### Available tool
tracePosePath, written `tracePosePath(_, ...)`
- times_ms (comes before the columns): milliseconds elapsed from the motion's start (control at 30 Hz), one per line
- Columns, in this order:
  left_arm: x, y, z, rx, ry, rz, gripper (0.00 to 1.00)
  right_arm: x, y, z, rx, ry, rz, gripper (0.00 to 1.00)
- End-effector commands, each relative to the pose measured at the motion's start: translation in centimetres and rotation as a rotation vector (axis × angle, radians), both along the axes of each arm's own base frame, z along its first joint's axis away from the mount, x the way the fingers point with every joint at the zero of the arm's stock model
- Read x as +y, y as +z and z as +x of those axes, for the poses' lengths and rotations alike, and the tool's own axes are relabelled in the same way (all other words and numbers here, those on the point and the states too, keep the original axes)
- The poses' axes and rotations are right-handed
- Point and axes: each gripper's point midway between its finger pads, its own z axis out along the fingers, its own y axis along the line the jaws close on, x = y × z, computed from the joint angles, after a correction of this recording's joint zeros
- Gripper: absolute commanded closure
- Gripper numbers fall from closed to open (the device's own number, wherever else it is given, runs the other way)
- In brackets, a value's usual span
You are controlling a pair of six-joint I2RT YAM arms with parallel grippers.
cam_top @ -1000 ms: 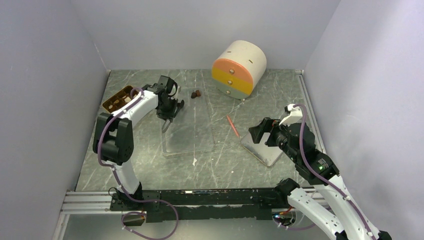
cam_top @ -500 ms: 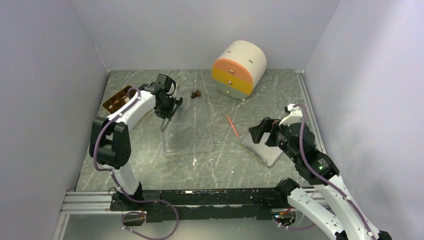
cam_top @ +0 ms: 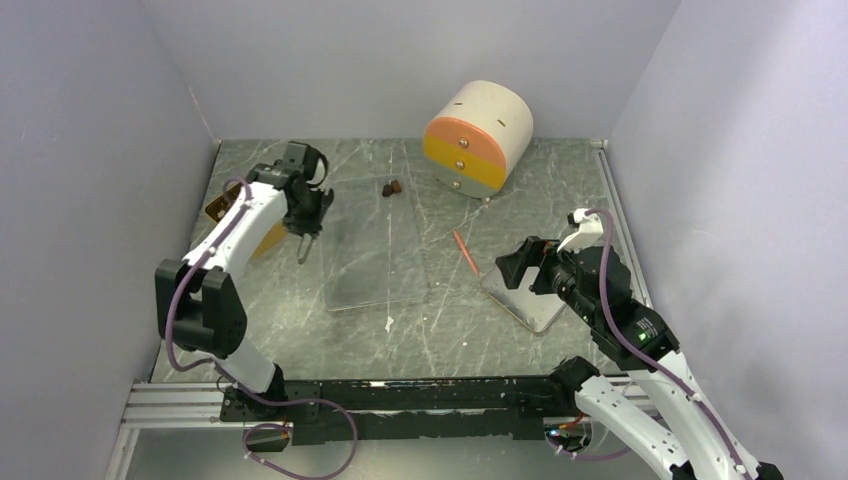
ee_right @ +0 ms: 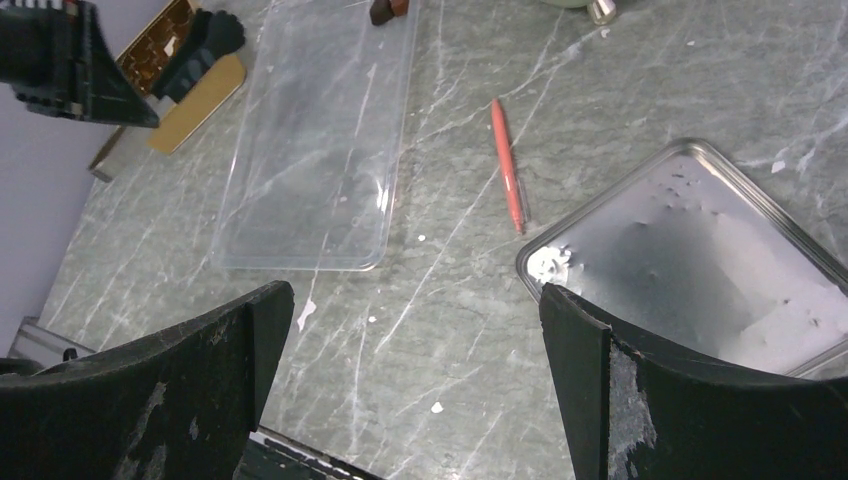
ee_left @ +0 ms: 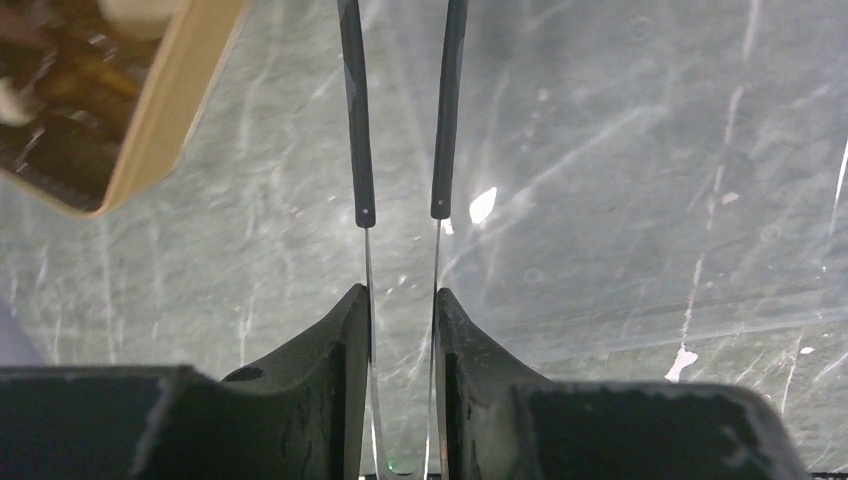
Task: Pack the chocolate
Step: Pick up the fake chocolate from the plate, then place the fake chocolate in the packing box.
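over by the left wall, our left gripper (cam_top: 303,225) is squeezed nearly shut on thin tweezers (ee_left: 357,150), just beside the gold tray (ee_left: 190,90). we cannot see the tweezer tips well, so we cannot tell if they carry a piece. two dark bits of chocolate (cam_top: 392,187) lie loose on the clear plastic tray, well apart from the gold tray. our right gripper (ee_right: 415,310) hangs wide open with nothing in it. the tweezers might bump the tray rim, or a tiny piece could slip out and roll away.
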Motion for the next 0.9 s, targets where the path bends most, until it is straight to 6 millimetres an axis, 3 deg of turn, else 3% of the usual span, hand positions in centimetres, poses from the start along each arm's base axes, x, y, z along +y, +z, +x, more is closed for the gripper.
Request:
tracePosePath(0, 4.2, 4.1, -1.1, -0.087, 0.14, 0.014, 0.72, 0.5, 2.3, -0.3, -0.076, 0.039, 0.032, 0.01)
tracePosePath(133, 7.4, 5.0, -2.3, -0.104, 0.231, 0.012, 0.71, 0.6, 2.8, -0.5, -0.083, 0.06, 0.028, 0.01)
tracePosePath(367, 11.1, 2.1, -5.0, -0.021, 0.368, 0.026, 0.7, 1.3, 4.1, -1.3, -0.098, 0.116, 0.05, 0.01)
tracePosePath(867, 12.3, 0.9, -4.8, 0.01, 0.415, 0.018, 0.7, 0.6, 5.3, -2.2, -0.136, 0.103, 0.078, 0.0)
